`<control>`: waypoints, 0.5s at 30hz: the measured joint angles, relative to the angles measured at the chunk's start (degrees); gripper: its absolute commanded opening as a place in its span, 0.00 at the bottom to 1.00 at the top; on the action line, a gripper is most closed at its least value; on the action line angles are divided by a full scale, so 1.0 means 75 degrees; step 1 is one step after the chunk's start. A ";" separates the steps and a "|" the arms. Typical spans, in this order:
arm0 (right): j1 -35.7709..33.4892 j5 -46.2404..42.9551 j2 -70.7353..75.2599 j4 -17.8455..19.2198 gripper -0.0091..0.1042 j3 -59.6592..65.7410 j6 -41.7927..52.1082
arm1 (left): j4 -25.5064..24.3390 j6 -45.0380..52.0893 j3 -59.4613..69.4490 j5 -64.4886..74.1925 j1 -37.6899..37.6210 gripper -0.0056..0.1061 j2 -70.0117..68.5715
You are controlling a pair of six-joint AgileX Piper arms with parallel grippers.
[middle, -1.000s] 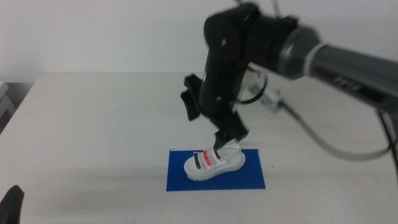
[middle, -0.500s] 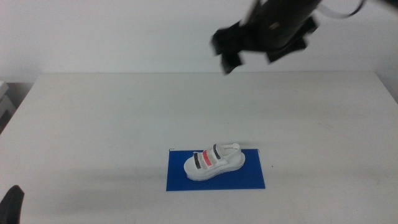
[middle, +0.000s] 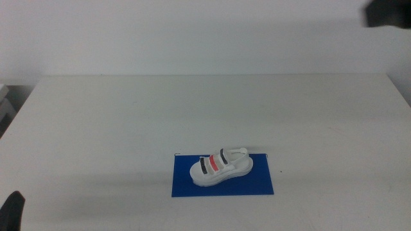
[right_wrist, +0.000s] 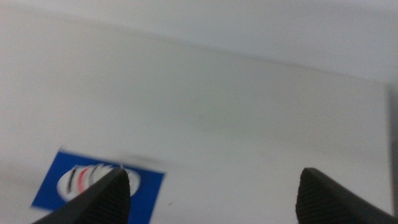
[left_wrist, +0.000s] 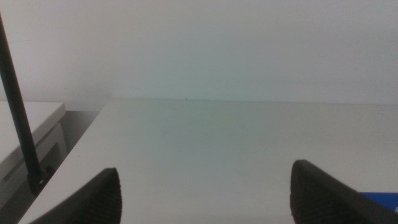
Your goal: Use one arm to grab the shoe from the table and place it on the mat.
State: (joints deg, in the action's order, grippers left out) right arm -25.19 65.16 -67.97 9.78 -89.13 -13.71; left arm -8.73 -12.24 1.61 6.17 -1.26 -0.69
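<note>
With shoe (middle: 220,168) resting on mat (middle: 257,183), placement judged complete: right gripper (right_wrist: 211,190) wide open, empty, raised well clear; left gripper (left_wrist: 205,193) open, empty, waiting.

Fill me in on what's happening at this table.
The shoe sits on the blue mat, on the white table, with nothing touching it. The right gripper is open and high above the table, off at the far right; the mat shows far below it. The left gripper waits open at the near left corner.
</note>
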 measured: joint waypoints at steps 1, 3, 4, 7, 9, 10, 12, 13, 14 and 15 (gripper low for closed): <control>0.0199 -0.0292 0.0412 0.0026 0.77 0.0444 -0.0016 | 0.0000 0.0000 0.0000 0.0000 0.0000 0.88 0.0000; 0.0540 -0.0910 0.1188 0.0053 0.77 0.1284 -0.0053 | 0.0000 0.0000 0.0000 0.0000 0.0000 0.88 0.0000; 0.0713 -0.1307 0.1636 0.0062 0.77 0.1777 -0.0061 | 0.0000 0.0000 0.0000 0.0000 0.0000 0.88 0.0000; 0.1089 -0.2542 0.2947 0.0087 0.77 0.3199 -0.0075 | 0.0000 0.0000 0.0000 0.0000 0.0000 0.88 0.0000; 0.1245 -0.3210 0.3904 0.0087 0.77 0.4106 -0.0084 | 0.0000 0.0000 0.0000 0.0000 0.0000 0.88 0.0000; 0.1269 -0.3522 0.4364 0.0087 0.77 0.4595 -0.0084 | 0.0000 0.0000 0.0000 0.0000 0.0000 0.88 0.0000; 0.1279 -0.3992 0.5127 0.0087 0.77 0.5552 -0.0084 | 0.0000 0.0000 0.0000 0.0000 0.0000 0.88 0.0000; 0.1279 -0.4201 0.5518 0.0078 0.77 0.6015 -0.0084 | 0.0000 0.0000 0.0000 0.0000 0.0000 0.88 0.0000; 0.1279 -0.4385 0.5890 0.0078 0.77 0.6459 -0.0084 | 0.0000 0.0000 0.0000 0.0000 0.0000 0.88 0.0000; 0.1279 -0.4547 0.6181 0.0078 0.77 0.6796 -0.0084 | 0.0000 0.0000 0.0000 0.0000 0.0000 0.88 0.0000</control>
State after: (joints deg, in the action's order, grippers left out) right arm -15.60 31.06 -21.62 10.36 -38.15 -14.34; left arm -8.73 -12.24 1.61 6.17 -1.26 -0.69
